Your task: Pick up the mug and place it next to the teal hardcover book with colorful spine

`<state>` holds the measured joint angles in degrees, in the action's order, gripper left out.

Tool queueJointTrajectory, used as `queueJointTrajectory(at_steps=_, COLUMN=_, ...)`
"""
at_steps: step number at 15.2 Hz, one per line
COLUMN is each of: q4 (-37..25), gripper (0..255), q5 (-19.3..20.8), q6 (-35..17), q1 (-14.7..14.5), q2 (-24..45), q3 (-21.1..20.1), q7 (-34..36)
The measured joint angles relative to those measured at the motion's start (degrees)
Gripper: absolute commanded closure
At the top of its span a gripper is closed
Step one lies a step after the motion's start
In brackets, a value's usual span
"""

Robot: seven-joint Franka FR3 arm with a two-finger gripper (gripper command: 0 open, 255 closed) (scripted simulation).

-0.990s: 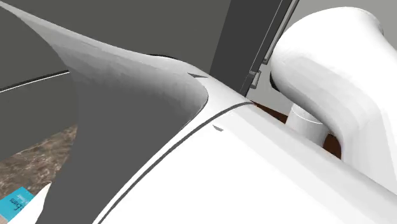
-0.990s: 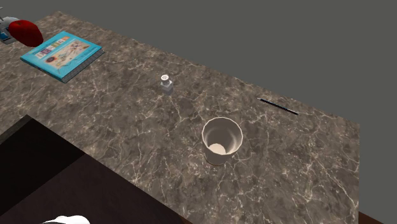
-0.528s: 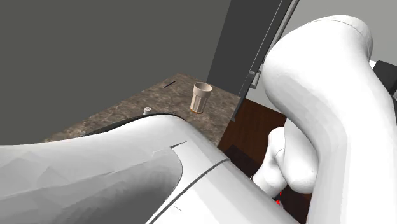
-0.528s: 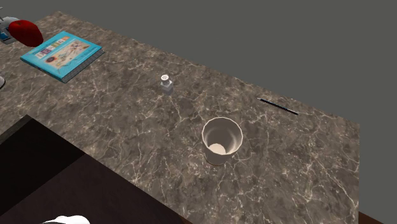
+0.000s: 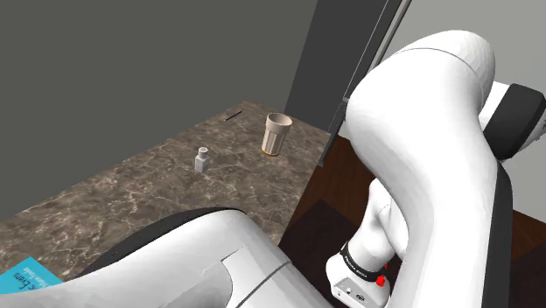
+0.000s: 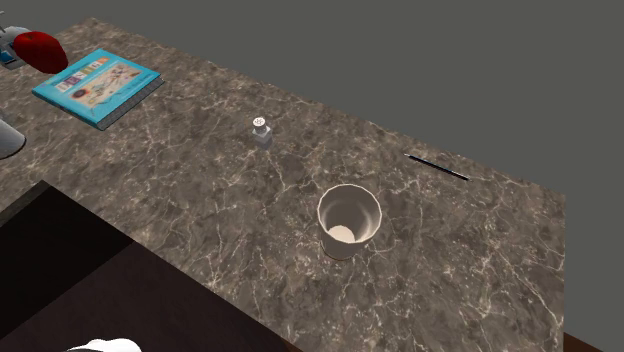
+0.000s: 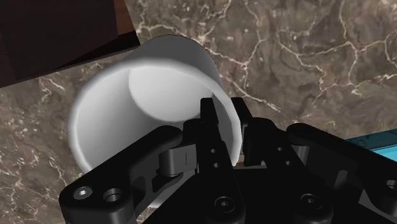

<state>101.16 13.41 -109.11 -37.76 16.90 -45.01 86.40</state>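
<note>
Shoulder view peers past the arm [image 5: 437,131], second exterior steeply down, sharing worktop [image 5: 149,188] and beige cup [image 5: 277,134]; wrist hugs white mug [image 7: 127,95].

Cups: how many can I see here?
2. A beige cup stands upright on the marbled counter; a white cup sits at the gripper, its wall clasped between the black fingers. The arm may hide others.
</note>
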Motion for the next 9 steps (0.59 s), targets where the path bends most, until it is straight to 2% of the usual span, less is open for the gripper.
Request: queueJointTrajectory(at_steps=9, q4=3.8, gripper=255, q5=2.47, q6=-5.77, q1=-0.73, q2=2.81, q3=1.09, q7=1.65)
